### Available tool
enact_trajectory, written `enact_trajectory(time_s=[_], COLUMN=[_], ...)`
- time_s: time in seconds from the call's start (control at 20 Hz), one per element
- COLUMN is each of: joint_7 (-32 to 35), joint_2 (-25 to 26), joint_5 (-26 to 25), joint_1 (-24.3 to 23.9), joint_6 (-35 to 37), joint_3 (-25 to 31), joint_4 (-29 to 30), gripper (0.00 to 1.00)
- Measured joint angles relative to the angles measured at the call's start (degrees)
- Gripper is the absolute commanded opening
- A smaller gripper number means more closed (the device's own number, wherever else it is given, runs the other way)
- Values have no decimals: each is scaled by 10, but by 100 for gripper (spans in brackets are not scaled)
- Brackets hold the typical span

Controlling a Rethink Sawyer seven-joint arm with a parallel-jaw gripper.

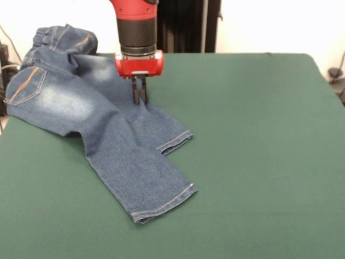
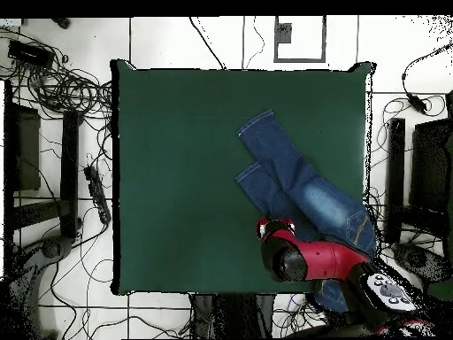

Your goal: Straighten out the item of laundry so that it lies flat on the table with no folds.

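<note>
The gripper (image 1: 140, 99), fingers together pinching the jeans (image 1: 102, 135) at their 1 o'clock edge, risks dragging the overlapped legs into fresh folds.

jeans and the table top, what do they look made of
The small blue faded jeans look like soft denim: pale worn patches, orange pocket stitching, light seams. The large dark green table seems covered in matte, felt-like cloth, with no shine; what lies underneath cannot be told.

White tiled floor (image 2: 159, 40) with dark grout lines, black cables (image 2: 62, 88) tangled along one side, black equipment cases (image 2: 22, 146) at both edges, pale wall (image 1: 269, 24) behind.
</note>
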Motion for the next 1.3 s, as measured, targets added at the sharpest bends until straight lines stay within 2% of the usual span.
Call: enact_trajectory(time_s=[0.7,1.3], joint_7=[0,0], joint_2=[1,4], joint_5=[0,38], joint_1=[0,1], joint_6=[0,1], joint_3=[0,-2], joint_4=[-1,0], gripper=[0,0])
